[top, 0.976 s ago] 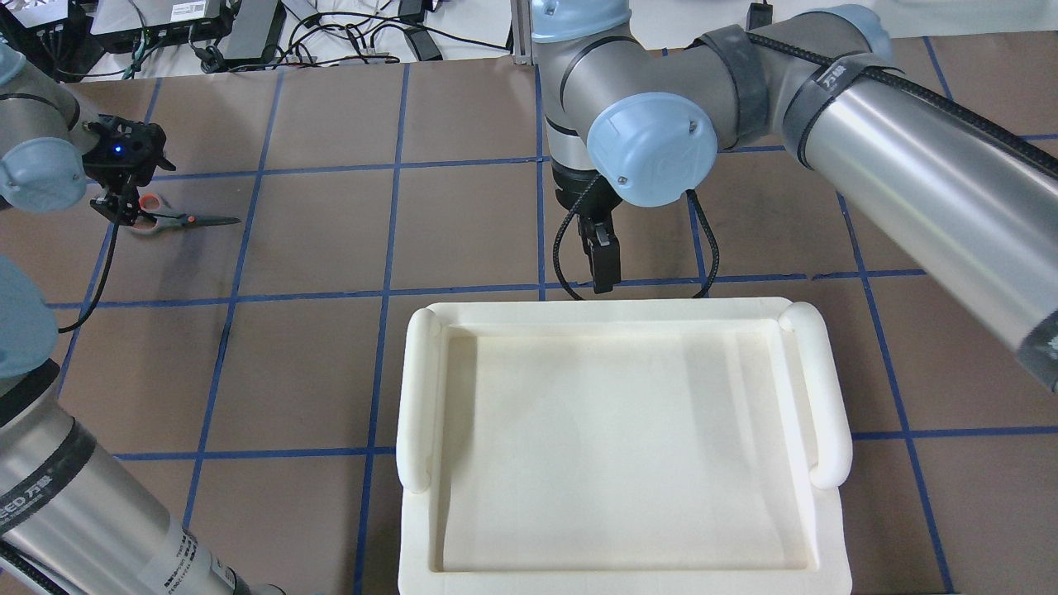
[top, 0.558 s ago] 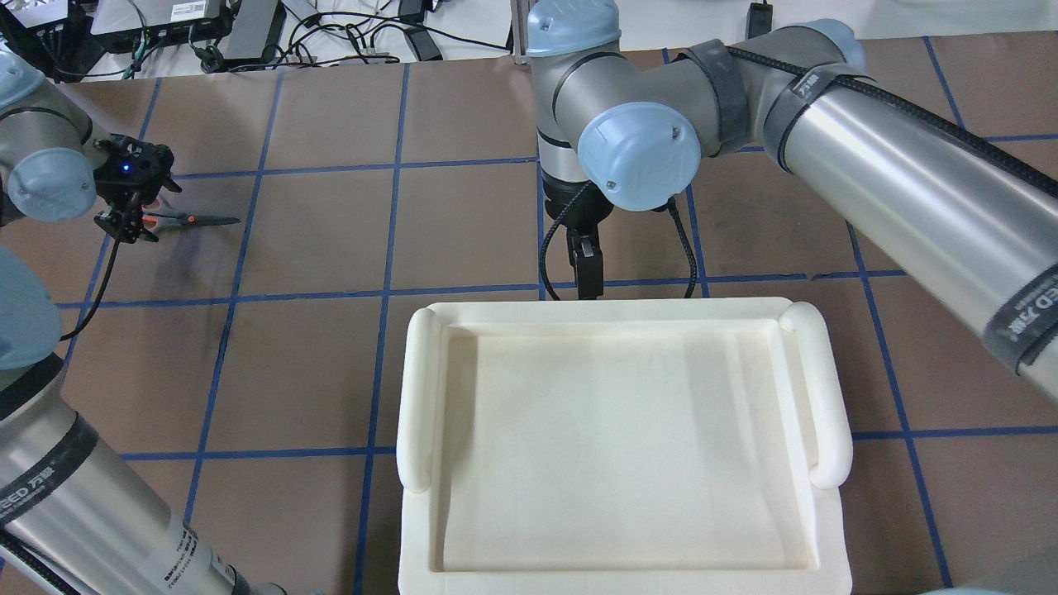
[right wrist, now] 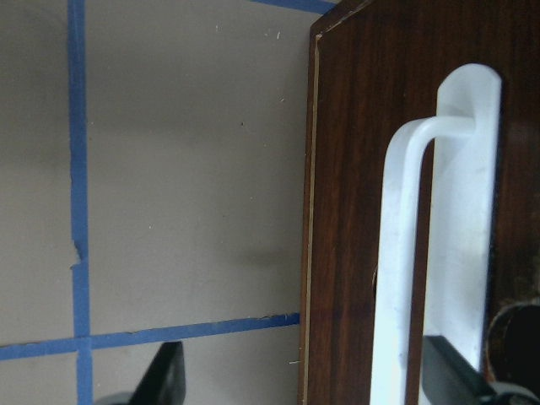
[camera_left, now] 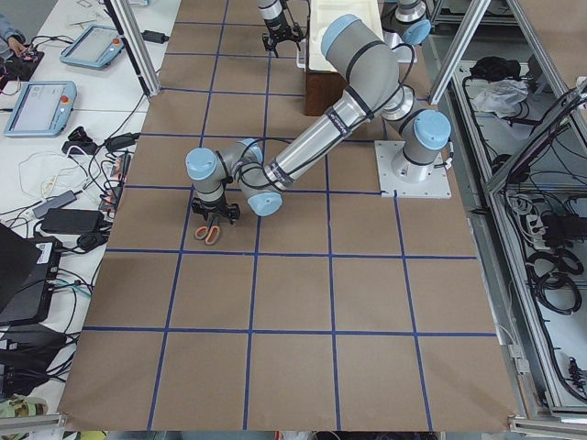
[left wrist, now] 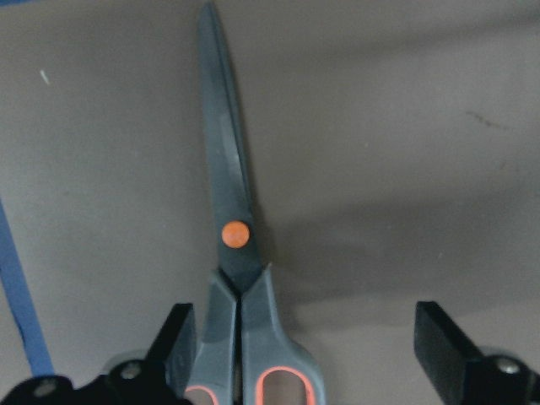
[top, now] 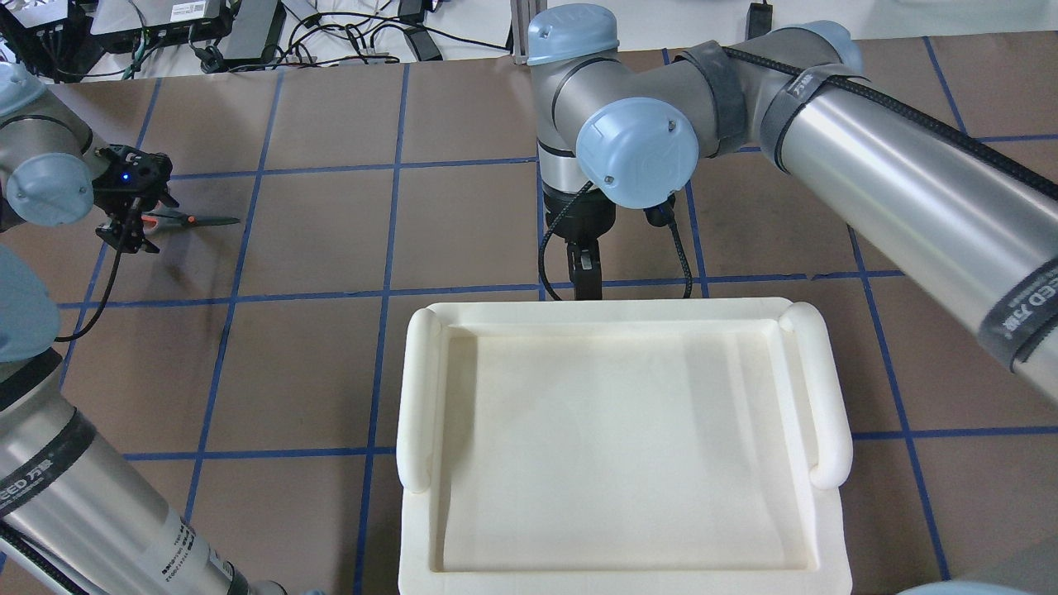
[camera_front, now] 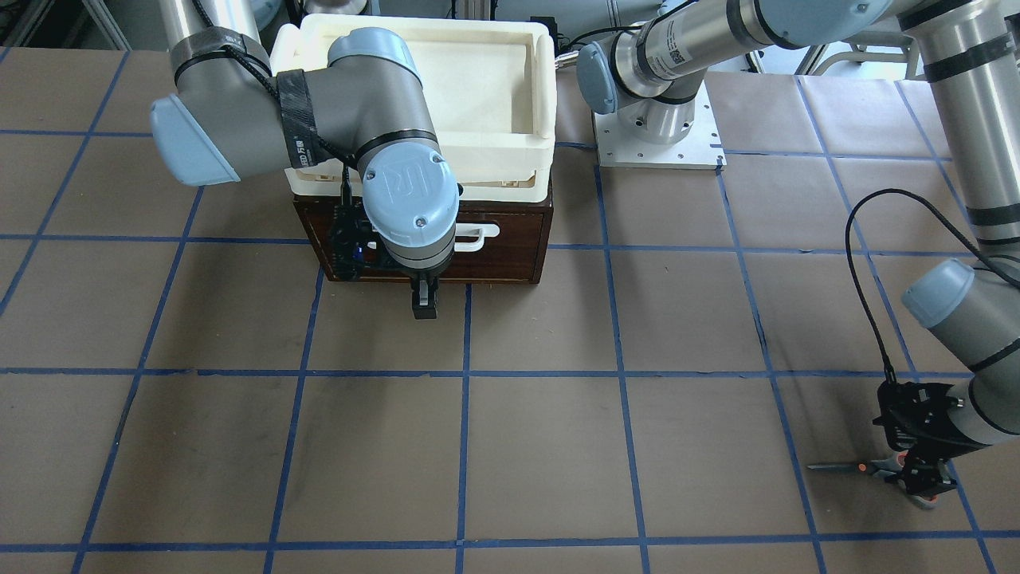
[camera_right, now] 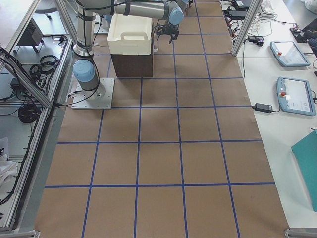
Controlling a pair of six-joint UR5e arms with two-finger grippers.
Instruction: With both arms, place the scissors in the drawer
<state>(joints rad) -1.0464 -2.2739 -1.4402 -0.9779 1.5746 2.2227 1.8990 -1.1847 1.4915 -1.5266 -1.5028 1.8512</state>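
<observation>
The scissors [left wrist: 235, 253] lie flat on the brown table at the robot's far left, blades closed; they also show in the overhead view [top: 197, 220] and the front view [camera_front: 845, 466]. My left gripper [left wrist: 308, 359] is open, low over the handles, one finger on each side of them; it also shows from overhead [top: 131, 225]. My right gripper [right wrist: 304, 384] is open in front of the closed dark brown drawer [right wrist: 354, 194]. The drawer's white bar handle [right wrist: 403, 253] lies between the fingers, near the right one. From the front the right gripper [camera_front: 424, 304] hangs before the drawer [camera_front: 510, 255].
A cream-white tray [top: 420, 397] sits on top of the dark wooden box and hides it from overhead. The left arm's mounting plate [camera_front: 657, 135] is beside the box. Blue tape lines grid the table. Cables and devices lie beyond the far table edge.
My left gripper has shifted over the scissors' handles, which now hide under it. My right wrist has turned and its gripper has moved slightly left and closer to the tray edge.
</observation>
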